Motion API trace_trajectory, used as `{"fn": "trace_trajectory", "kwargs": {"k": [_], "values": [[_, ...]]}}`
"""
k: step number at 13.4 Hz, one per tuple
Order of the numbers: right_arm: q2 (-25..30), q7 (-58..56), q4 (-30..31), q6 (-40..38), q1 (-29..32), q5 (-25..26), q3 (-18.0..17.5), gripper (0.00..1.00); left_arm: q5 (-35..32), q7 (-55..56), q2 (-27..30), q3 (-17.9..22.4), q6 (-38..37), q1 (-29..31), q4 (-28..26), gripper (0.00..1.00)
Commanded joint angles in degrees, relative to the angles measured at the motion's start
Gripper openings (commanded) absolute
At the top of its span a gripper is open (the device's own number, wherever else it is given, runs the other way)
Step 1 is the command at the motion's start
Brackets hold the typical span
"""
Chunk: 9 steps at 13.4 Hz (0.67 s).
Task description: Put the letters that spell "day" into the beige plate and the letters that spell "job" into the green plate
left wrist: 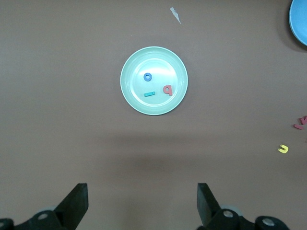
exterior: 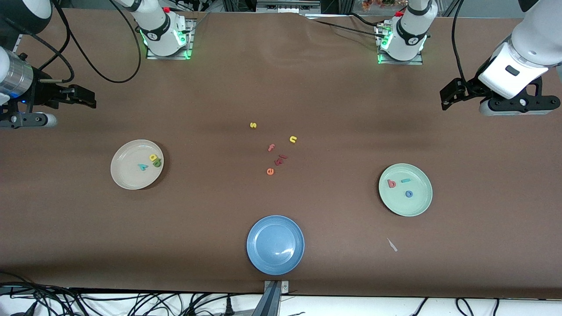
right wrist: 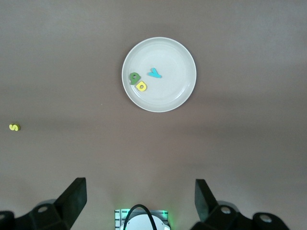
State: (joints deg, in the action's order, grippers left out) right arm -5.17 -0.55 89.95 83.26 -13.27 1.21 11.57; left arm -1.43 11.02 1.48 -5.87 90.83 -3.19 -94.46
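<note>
While sorted, letters (exterior: pixel 150 162) in plates (exterior: pixel 123 175)

White rounded arms, black two-finger grippers, green-lit bases, looping black cables, red buttons

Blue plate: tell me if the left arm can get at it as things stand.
Probably yes. The blue plate lies bare in the open, nothing over it. The left gripper, open, hangs above the table's left-arm end; the green plate sits aside of the path.

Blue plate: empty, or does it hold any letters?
Empty. The blue plate shows only bare glaze in the front view; no letter lies in it.
</note>
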Motion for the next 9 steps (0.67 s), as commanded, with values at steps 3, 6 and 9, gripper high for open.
{"fn": "trace_trajectory", "kwargs": {"k": [3,6,9], "values": [[-0.4,1.0,0.7,0.4,0.6,-1.4,-0.7,1.0,1.5,0.5,-0.6,0.3,-1.4,-0.3,1.6,1.0],[-0.5,1.1,0.9,1.6,0.6,-1.1,-0.7,1.0,1.5,0.6,-0.7,0.3,-1.4,-0.3,1.6,1.0],[-0.5,1.2,1.0,5.0,0.6,-1.0,-0.7,1.0,1.5,0.6,-0.7,0.3,-1.4,-0.4,1.7,1.0]]}}
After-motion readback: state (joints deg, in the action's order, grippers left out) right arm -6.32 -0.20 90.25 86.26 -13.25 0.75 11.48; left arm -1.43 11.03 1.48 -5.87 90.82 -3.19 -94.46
